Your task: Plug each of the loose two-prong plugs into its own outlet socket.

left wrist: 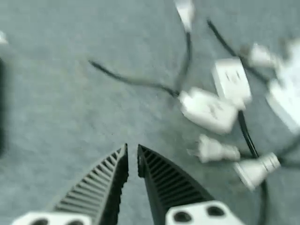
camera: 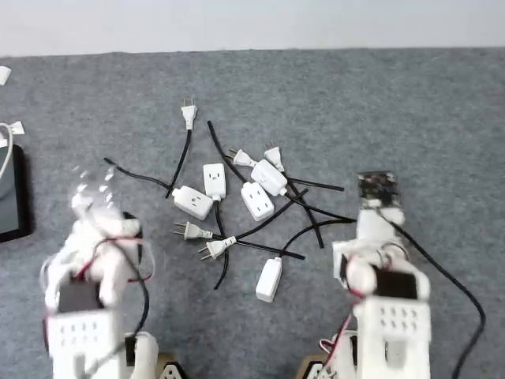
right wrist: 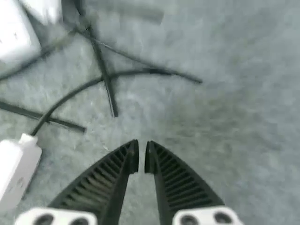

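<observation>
Both pairs of black, ridged, wedge-shaped fingers are closed to a thin slit and grip nothing. The left gripper (left wrist: 132,157) and the right gripper (right wrist: 141,152) each hang over the grey, felt-like tabletop (camera: 426,103). Taking the middle socket block (camera: 256,200) as the mark, a smooth white rectangular lone socket block (camera: 270,279) lies nearest the arms, on the near side of it, at the end of a thin black cord. Between the two, toward the left arm's side, lie two white two-prong plugs (camera: 189,230) with metal prongs, just beside each other. Level with the mark sit a rounded socket block (camera: 193,202) and an upright-lying one (camera: 214,181) on the left arm's side. Just beyond the mark lies an angled socket block (camera: 269,177) with two more plugs (camera: 241,158) beside it, over crossed black cords. Farthest off lies a single plug (camera: 188,114), well apart from the mark.
</observation>
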Controlling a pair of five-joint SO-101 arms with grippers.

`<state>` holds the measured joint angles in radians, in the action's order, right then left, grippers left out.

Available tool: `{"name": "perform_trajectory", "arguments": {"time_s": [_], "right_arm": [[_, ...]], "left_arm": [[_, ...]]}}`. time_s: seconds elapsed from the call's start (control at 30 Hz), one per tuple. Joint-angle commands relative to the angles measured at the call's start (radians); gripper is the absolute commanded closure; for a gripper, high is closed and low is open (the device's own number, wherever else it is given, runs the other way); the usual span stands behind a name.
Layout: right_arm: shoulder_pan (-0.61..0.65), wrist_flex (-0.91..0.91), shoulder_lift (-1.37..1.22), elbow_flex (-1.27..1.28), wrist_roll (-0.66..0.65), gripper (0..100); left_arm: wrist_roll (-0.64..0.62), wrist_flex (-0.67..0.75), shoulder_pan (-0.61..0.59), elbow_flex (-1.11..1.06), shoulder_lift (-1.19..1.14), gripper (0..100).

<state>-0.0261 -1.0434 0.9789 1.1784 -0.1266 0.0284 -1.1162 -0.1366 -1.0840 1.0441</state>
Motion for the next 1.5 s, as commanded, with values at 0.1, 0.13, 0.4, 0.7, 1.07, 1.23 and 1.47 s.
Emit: {"name": "perform_trajectory", "arguments": {"time_s": [0.1, 0.13, 0.4, 0.7, 1.07, 1.23, 1.47], "right_arm": [[0.041, 0.206, -0.308, -0.008, 0.031, 95.9], [0.024, 0.203, -0.311, -0.006, 0.012, 95.9], [-0.249, 0.208, -0.305, -0.017, 0.034, 95.9], [-0.334, 0.257, -0.317, -0.043, 0.069, 95.5], [-0.329, 0.283, -0.317, -0.040, 0.074, 95.4], [-0.331, 0.283, -0.317, -0.040, 0.077, 95.4], [-0.329, 0.323, -0.317, -0.023, 0.077, 95.7]], "left_arm": [[-0.087, 0.048, 0.338, 0.117, -0.344, 96], [-0.130, 0.063, 0.387, 0.130, -0.365, 95], [-0.454, 0.172, 0.680, 0.145, -0.448, 73], [-0.460, 0.215, 0.911, 0.136, -0.535, 73], [-0.460, 0.354, 0.910, 0.105, -0.796, 77], [-0.446, 0.339, 0.910, 0.151, -0.855, 94], [-0.253, 0.270, 0.914, 0.137, -0.712, 99]]}}
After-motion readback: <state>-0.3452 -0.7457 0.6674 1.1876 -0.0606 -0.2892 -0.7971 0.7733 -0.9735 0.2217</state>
